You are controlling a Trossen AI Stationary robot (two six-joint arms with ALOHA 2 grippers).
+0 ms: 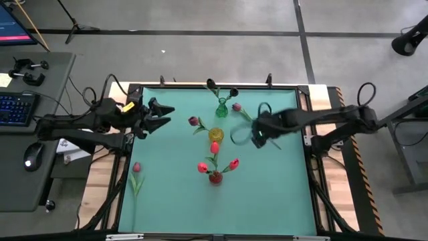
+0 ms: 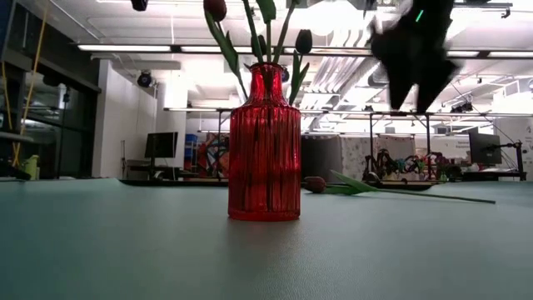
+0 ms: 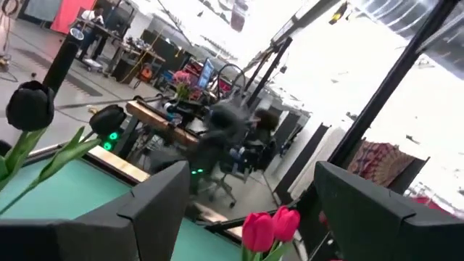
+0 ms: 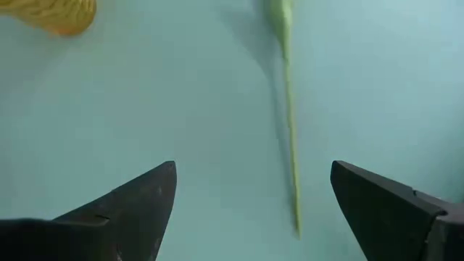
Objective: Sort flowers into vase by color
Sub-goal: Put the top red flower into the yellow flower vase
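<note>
Teal matting (image 1: pixel 281 194) is covering the table, and on it I am bringing the right gripper (image 1: pixel 257 136), its fingers spread wide and holding nothing, down over the pink tulip (image 1: pixel 236 106), whose thin stem (image 4: pixel 288 109) is lying flat between them in the right wrist view. As I judge it, the next move is calling for lowering straight and closing on the stem without pushing the yellow vase (image 1: pixel 216 134) just beside. The left gripper (image 1: pixel 162 116) is waiting open and empty by the left edge, while the red vase (image 1: pixel 215 177) and the green vase (image 1: pixel 221 107) are standing around and one more loose tulip is lying at the left.

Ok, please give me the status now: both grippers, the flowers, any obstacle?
Right gripper open above pink tulip stem. Left gripper open, waiting at table's left. Red vase holds red tulips. Nothing blocking seen.
</note>
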